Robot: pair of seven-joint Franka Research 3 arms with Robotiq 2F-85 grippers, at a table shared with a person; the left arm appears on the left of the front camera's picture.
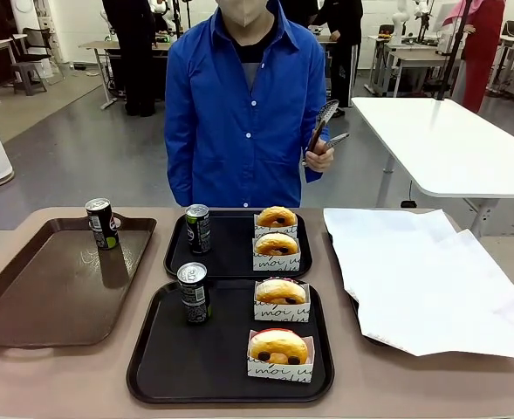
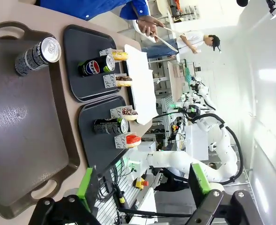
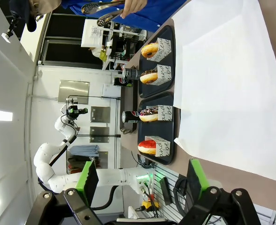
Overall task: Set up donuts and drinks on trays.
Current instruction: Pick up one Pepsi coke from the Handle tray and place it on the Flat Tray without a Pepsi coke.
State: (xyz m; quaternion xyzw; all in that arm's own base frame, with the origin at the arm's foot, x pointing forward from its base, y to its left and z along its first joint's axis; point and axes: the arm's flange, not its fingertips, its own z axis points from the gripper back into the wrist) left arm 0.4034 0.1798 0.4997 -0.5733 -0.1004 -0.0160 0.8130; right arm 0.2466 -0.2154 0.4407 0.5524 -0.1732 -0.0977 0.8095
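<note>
Each black tray [image 1: 230,358] carries two donuts [image 1: 278,347] and one can [image 1: 194,293], a spare can [image 1: 102,223] on the brown tray [image 1: 38,288], both hands [image 2: 145,187] [image 3: 140,185] open and empty.

Two black trays [image 1: 230,377] mid-frame, each with one can [image 1: 194,293] and two sleeved donuts [image 1: 279,347]. Third can sits on the brown tray [image 1: 38,297] at left. Person up top holds tongs [image 1: 322,128]; white paper [image 1: 422,279] at right.

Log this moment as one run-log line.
trays: two donuts plus one can each | spare can on brown tray | left pincer open | right pincer open | person's hand holds tongs
</note>
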